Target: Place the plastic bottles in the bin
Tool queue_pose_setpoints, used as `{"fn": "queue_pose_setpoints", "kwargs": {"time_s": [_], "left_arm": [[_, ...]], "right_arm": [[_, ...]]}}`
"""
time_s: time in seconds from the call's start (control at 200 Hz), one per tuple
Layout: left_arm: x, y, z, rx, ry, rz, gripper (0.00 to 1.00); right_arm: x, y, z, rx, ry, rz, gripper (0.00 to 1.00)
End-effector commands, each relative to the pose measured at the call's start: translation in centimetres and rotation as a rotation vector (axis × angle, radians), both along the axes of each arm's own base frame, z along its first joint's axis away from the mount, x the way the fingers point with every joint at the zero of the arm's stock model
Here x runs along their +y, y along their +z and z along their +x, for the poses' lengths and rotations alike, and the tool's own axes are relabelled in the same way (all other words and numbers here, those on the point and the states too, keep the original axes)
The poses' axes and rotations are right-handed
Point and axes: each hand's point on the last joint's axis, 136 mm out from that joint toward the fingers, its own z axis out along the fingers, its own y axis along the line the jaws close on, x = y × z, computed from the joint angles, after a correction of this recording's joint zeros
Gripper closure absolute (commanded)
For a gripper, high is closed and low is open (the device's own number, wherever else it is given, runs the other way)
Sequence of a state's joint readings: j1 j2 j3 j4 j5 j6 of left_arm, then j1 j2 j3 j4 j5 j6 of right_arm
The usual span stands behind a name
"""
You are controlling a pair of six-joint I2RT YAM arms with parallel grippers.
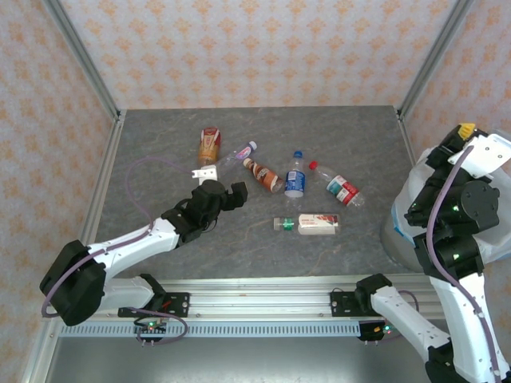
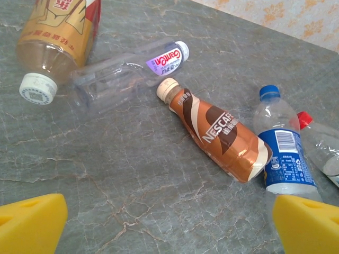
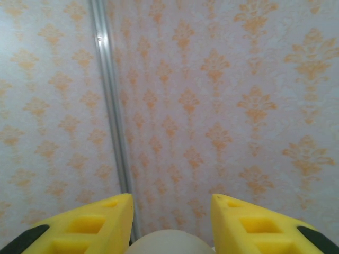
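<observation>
Grey table (image 1: 160,144); left hand (image 2: 169,225) wide open, empty, Nescafe bottle (image 2: 220,135) at 2 o'clock. Right wrist view: right hand (image 3: 172,211) clamps a pale object (image 3: 169,244).

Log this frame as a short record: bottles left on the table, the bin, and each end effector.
bottles on table: six, all lying down
bottle list: orange-label bottle, clear purple-label bottle, brown Nescafe bottle, blue-label bottle, red-capped bottle, white green-capped bottle
bin: at the table's right edge, bag-lined
left end effector: open, empty, near the brown Nescafe bottle
right end effector: raised near the bin, closed on a pale rounded object, probably a bottle
</observation>
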State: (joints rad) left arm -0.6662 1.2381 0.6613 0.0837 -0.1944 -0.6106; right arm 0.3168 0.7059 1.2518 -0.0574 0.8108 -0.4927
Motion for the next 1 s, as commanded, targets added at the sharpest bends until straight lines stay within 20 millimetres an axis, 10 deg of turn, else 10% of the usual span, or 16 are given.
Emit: {"fn": "queue_pose_setpoints", "kwargs": {"time_s": [0.0,0.54,0.996], "left_arm": [[-0.5,1.8,0.9,-0.039,0.008,-0.049,0.00],[-0.4,1.3,1.0,-0.016,0.014,-0.023,0.00],[-0.8,0.6,1.3,0.010,0.011,-0.014,0.00]], "right_arm": [[-1.8,0.6,-1.8,-0.001,-0.115,0.002,1.00],[-7.7,-9.0,3.7,0.346,-0.374,0.101,1.00],[-7.1,-20.8,6.6,0.606,-0.259,0.236,0.93]]}}
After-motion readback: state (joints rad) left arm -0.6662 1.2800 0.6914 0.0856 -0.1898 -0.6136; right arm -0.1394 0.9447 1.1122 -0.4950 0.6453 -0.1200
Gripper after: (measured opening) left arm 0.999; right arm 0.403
